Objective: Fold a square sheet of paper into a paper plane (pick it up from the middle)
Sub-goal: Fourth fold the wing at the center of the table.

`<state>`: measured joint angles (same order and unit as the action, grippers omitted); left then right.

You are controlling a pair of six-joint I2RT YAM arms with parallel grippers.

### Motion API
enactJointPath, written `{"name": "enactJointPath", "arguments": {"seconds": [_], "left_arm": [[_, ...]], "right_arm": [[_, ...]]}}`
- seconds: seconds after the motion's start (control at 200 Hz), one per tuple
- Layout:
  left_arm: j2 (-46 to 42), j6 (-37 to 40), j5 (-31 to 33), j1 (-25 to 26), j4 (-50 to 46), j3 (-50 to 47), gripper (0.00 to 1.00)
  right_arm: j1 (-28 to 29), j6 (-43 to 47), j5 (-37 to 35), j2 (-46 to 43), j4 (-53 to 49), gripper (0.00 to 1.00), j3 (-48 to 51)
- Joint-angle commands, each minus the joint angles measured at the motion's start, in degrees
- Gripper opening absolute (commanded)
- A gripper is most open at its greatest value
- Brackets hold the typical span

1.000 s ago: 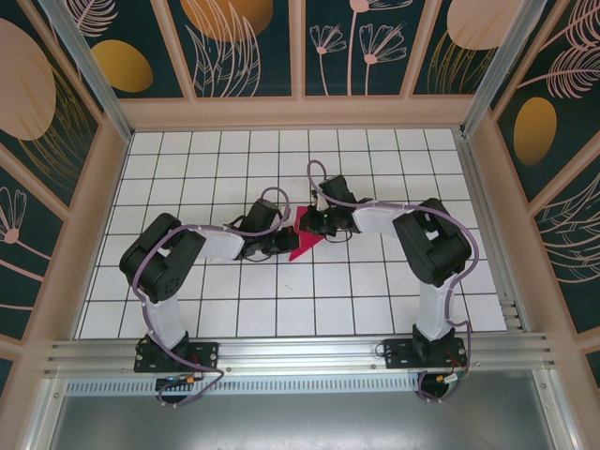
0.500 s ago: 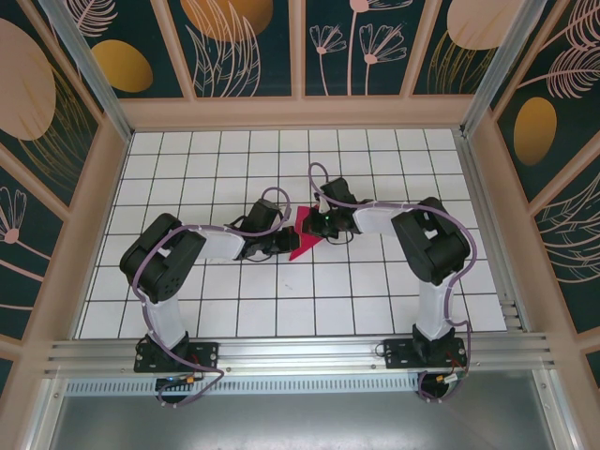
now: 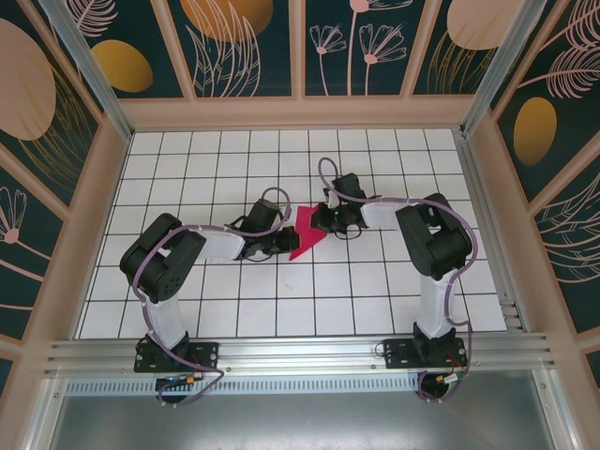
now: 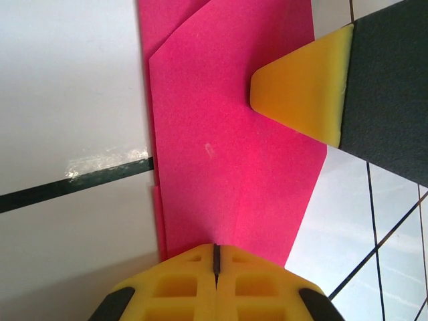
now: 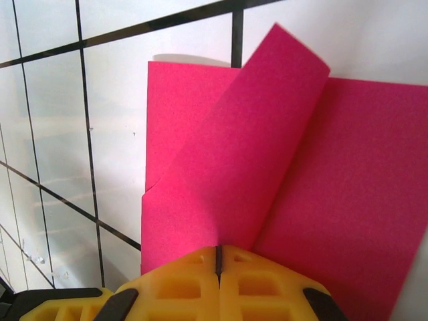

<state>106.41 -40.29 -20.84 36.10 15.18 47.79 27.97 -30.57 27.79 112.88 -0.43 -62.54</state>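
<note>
White tabletop ruled by dark lines into square tiles. Pale wooden frame along the far, left and right sides, backed by dark teal panels with leaf, flower and orange oval motifs. Aluminium post at the far left corner, second post at the far right. Slotted aluminium rail across the near edge, with grey metal sheet nearer.

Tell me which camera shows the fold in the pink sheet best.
Right wrist: the pink sheet is close up, with one flap curling over it. Left wrist gives flat overlapping layers; top external, just a small distant pink patch.
</note>
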Motion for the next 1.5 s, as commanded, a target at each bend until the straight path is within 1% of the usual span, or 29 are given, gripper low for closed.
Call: {"name": "enactJointPath", "arguments": {"seconds": [0.0, 0.165, 0.31, 0.41, 0.545, 0.63, 0.776, 0.926, 1.111, 1.496], "left_arm": [[3.10, 1.70, 3.35, 0.29, -8.85, -2.57, 0.04], [3.10, 1.89, 3.20, 0.33, -8.92, -2.49, 0.04], [3.08, 1.96, 3.26, 0.37, -8.95, -2.43, 0.04], [2.90, 1.86, 3.35, 0.29, -8.95, -2.48, 0.04], [2.84, 1.80, 3.54, 0.29, -8.95, -2.39, 0.04], [3.09, 1.67, 3.53, 0.29, -9.02, -2.21, 0.04], [3.14, 1.69, 3.57, 0.37, -8.97, -2.15, 0.04], [3.26, 1.69, 3.59, 0.32, -9.12, -2.18, 0.04], [3.23, 1.80, 3.46, 0.30, -9.38, -2.21, 0.04], [3.56, 2.68, 3.09, 0.46, -10.27, -2.61, 0.04]], "right_arm": [[-2.22, 2.39, -2.65, 2.47, -0.31, 0.02, -1.99], [-3.49, 3.06, -4.82, 1.99, -1.88, 0.02, -4.42], [-3.88, 3.74, -6.52, -0.33, -2.70, 0.02, -6.05], [-3.58, 4.10, -4.94, -3.37, -1.42, 0.03, -4.88], [-2.29, 4.54, -3.05, -8.62, 2.15, 0.03, -0.56], [-0.75, 5.05, -1.75, -9.90, 3.29, 0.03, 1.22], [1.84, 5.87, -0.85, -6.63, 2.72, 0.04, 0.74], [2.18, 5.60, 0.24, -2.10, 3.07, 0.03, -1.13], [1.10, 5.86, 0.16, 1.55, 2.88, 0.03, -2.85], [-2.69, 6.05, -1.40, 3.95, 3.04, 0.03, -3.86]]}}
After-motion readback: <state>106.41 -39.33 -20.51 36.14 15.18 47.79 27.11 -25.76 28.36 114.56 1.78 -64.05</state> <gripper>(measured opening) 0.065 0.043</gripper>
